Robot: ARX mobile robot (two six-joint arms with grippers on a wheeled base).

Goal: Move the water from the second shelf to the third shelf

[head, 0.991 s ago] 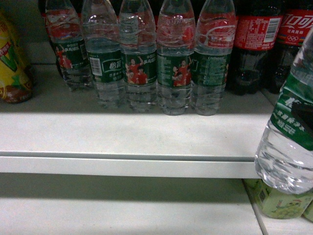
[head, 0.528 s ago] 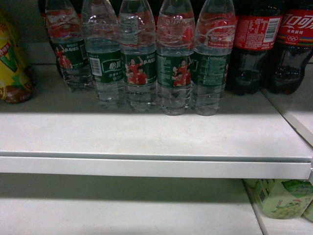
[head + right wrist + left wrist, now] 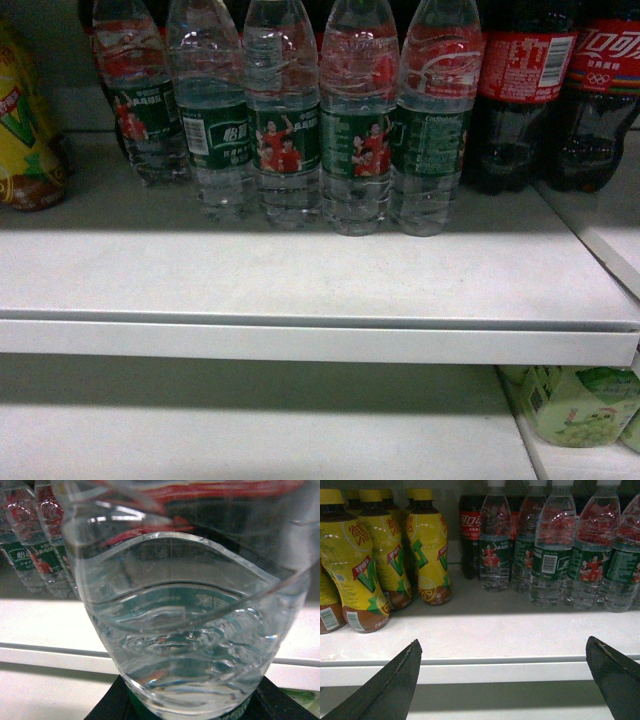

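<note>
Right wrist view: water bottle (image 3: pixel 185 630) sits between dark fingers (image 3: pixel 107 707).

Clear glossy ribbed plastic water bottle (image 3: pixel 185 630), matt white smooth shelf (image 3: pixel 300 270), glossy dark cola bottles (image 3: pixel 520 90)

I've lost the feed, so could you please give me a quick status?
Left gripper open, empty, facing shelf. Right gripper shut on water bottle, out of head view. Nothing in the way seen.
</note>
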